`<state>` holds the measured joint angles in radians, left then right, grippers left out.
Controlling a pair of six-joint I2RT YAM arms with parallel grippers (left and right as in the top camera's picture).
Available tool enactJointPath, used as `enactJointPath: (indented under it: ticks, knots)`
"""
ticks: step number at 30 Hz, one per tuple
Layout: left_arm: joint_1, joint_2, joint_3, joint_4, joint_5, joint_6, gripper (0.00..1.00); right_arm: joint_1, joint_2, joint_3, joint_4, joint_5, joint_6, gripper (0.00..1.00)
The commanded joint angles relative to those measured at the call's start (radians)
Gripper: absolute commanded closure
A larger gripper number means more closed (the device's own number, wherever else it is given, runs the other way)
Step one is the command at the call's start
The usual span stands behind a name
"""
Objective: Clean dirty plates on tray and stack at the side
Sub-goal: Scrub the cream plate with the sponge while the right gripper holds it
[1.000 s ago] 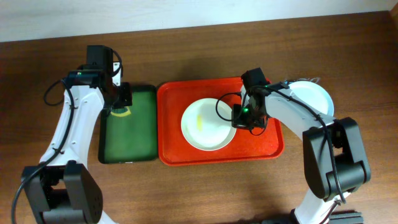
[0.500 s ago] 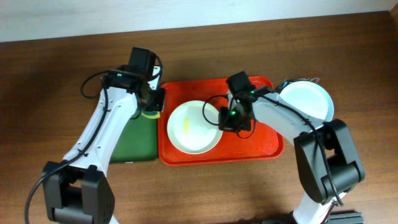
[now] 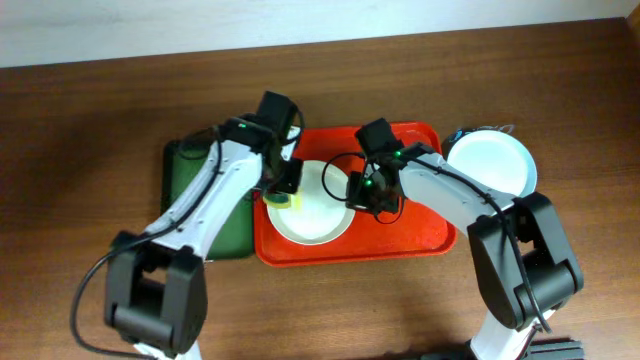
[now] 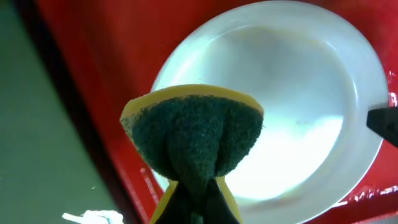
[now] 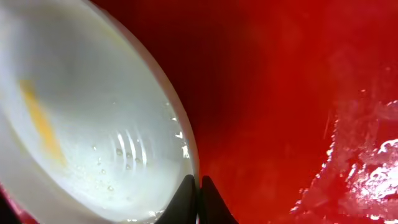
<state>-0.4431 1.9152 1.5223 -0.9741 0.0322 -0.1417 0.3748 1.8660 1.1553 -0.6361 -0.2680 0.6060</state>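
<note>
A pale whitish plate (image 3: 318, 208) lies on the left part of the red tray (image 3: 425, 232). My right gripper (image 3: 362, 190) is shut on its right rim. In the right wrist view the black fingertips (image 5: 199, 194) pinch the rim, and the plate (image 5: 81, 118) shows a yellow smear (image 5: 40, 118). My left gripper (image 3: 283, 188) is shut on a green-and-yellow sponge (image 4: 193, 134) and holds it over the plate's left edge (image 4: 292, 106). A white plate (image 3: 495, 165) sits on the table right of the tray.
A dark green tray (image 3: 200, 190) lies left of the red tray, partly under my left arm; it also shows in the left wrist view (image 4: 37, 155). Bare wooden table surrounds both trays. The red tray's right half (image 5: 298, 93) is wet and shiny.
My left arm swung right from the green tray, carrying the sponge to the plate's left edge. My right gripper and the plate shifted left on the red tray.
</note>
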Motion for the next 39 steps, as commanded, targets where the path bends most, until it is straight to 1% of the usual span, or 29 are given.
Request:
enactJointPath:
  ticks: [1,5,9,11,13,14,15,16,18,20,22,23,24,25,27,29,30,31,34,35,36,37,38,39]
  knots:
    - [-0.024,0.038,0.016,0.039,0.014,-0.053,1.0,0.006,-0.006,-0.041,0.028,0.033,0.013,0.96]
    - [-0.028,0.114,0.016,0.077,0.012,-0.098,1.0,0.006,-0.006,-0.056,0.036,0.034,0.013,0.96]
    - [-0.028,0.196,0.016,0.111,0.014,-0.101,1.0,0.006,-0.006,-0.056,0.039,0.034,0.013,0.96]
    - [-0.029,0.238,0.016,0.109,0.037,-0.1,1.0,0.006,-0.006,-0.056,0.04,0.034,0.013,0.96]
    - [-0.028,0.281,0.016,0.094,0.154,-0.079,1.0,0.006,-0.006,-0.056,0.04,0.033,0.013,0.96]
    - [-0.028,0.285,0.016,0.085,0.236,-0.029,1.0,0.006,-0.006,-0.056,0.039,0.033,0.013,0.96]
    - [-0.026,0.277,0.019,0.068,0.374,0.034,1.0,0.006,-0.006,-0.056,0.039,0.033,0.013,0.96]
    - [-0.023,0.268,0.021,0.065,0.438,0.058,1.0,0.006,-0.006,-0.056,0.039,0.033,0.013,0.96]
    - [-0.002,0.228,0.039,0.064,0.502,0.065,1.0,0.006,-0.006,-0.056,0.039,0.033,0.013,0.96]
    - [0.04,0.138,0.07,0.064,0.485,0.064,1.0,0.006,-0.006,-0.056,0.039,0.033,0.013,0.96]
    - [0.073,0.066,0.079,0.064,0.372,0.041,1.0,0.006,-0.006,-0.056,0.039,0.033,0.013,0.96]
    - [0.081,0.041,0.079,0.06,0.266,0.019,1.0,0.006,-0.006,-0.056,0.039,0.033,0.013,0.96]
    - [0.084,0.034,0.079,0.055,0.192,0.019,1.0,0.006,-0.006,-0.056,0.039,0.033,0.013,0.96]
    - [0.083,0.036,0.075,0.05,0.145,0.019,1.0,0.006,-0.006,-0.056,0.039,0.033,0.013,0.96]
    - [0.064,0.056,0.046,0.058,0.131,0.019,1.0,0.006,-0.006,-0.056,0.039,0.033,0.013,0.96]
    - [0.043,0.082,-0.006,0.104,0.13,0.019,1.0,0.006,-0.006,-0.056,0.039,0.033,0.013,0.96]
    - [0.024,0.104,-0.046,0.153,0.13,0.019,1.0,0.006,-0.006,-0.056,0.039,0.033,0.013,0.96]
    - [0.014,0.12,-0.064,0.178,0.121,0.007,1.0,0.006,-0.006,-0.056,0.039,0.033,0.013,0.96]
    - [-0.012,0.186,-0.083,0.212,-0.001,-0.075,1.0,0.006,-0.006,-0.056,0.039,0.033,0.013,0.96]
    - [-0.019,0.214,-0.083,0.215,0.02,-0.075,1.0,0.006,-0.006,-0.056,0.039,0.033,0.013,0.96]
    - [-0.028,0.229,-0.083,0.196,0.083,-0.074,1.0,0.006,-0.006,-0.056,0.039,0.033,0.013,0.96]
    - [-0.038,0.228,-0.082,0.161,0.204,-0.064,1.0,0.006,-0.006,-0.056,0.038,0.033,0.013,0.96]
    - [-0.042,0.221,-0.073,0.135,0.335,-0.014,1.0,0.006,-0.006,-0.056,0.038,0.033,0.013,0.96]
    - [-0.041,0.213,-0.057,0.115,0.41,0.013,1.0,0.006,-0.006,-0.056,0.039,0.033,0.013,0.96]
